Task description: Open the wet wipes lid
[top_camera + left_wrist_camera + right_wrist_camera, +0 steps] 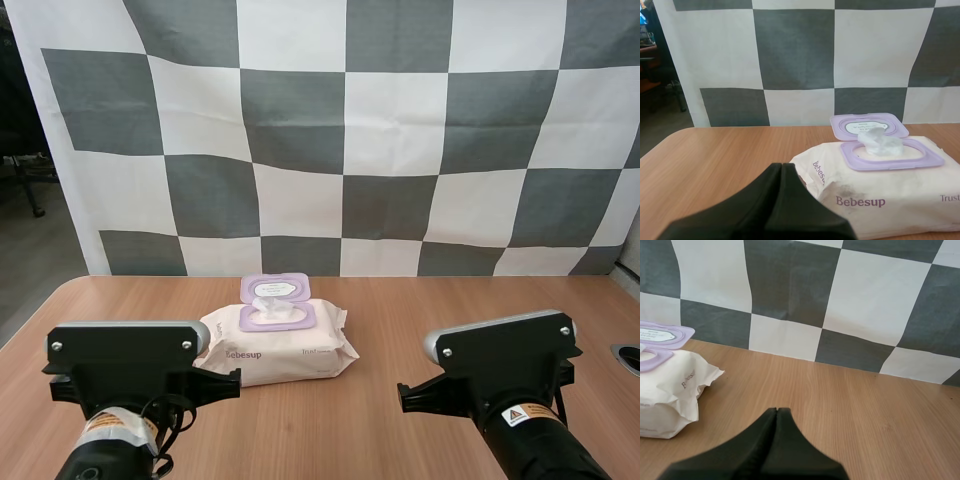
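A white pack of wet wipes (pixel 280 345) lies flat in the middle of the wooden table (pixel 400 310). Its purple lid (pixel 275 288) stands flipped up at the back, and a wipe (pixel 268 306) pokes out of the purple-rimmed opening. From the left wrist, the pack (pixel 880 192) sits just ahead with its lid (pixel 867 125) raised and the wipe (pixel 880 142) sticking out. My left gripper (pixel 781 167) is shut, short of the pack's near corner and holding nothing. My right gripper (pixel 776 412) is shut too, over bare wood beside the pack's end (pixel 670 390).
Both arms sit at the near edge of the table, the left arm (pixel 125 385) before the pack's left end, the right arm (pixel 500 385) well off to its right. A round dark fitting (pixel 627 357) is set in the tabletop at the far right edge.
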Robot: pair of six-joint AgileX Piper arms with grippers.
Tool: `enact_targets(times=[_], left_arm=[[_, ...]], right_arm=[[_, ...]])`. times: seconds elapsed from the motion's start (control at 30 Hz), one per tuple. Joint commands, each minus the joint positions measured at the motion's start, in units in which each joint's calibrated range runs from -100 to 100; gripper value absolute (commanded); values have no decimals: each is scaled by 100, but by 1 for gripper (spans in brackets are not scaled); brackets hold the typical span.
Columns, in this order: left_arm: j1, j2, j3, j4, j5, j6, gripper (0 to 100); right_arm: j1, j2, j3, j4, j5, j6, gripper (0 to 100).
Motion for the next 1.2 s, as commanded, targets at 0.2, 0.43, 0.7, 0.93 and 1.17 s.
enact_targets(times=[0.2, 0.43, 0.7, 0.93, 1.17], left_arm=[[-23, 0, 0, 9, 172, 1, 0], [-270, 0, 0, -1, 155, -38, 0], [-273, 0, 0, -1, 139, -200, 0], [-273, 0, 0, -163, 139, -65, 0], [-158, 0, 0, -837, 84, 591, 0]], right_arm=[[0, -3, 0, 0, 3, -3, 0], [0, -3, 0, 0, 3, -3, 0], [0, -3, 0, 0, 29, 9, 0], [0, -3, 0, 0, 26, 9, 0], [0, -3, 0, -74, 26, 30, 0]])
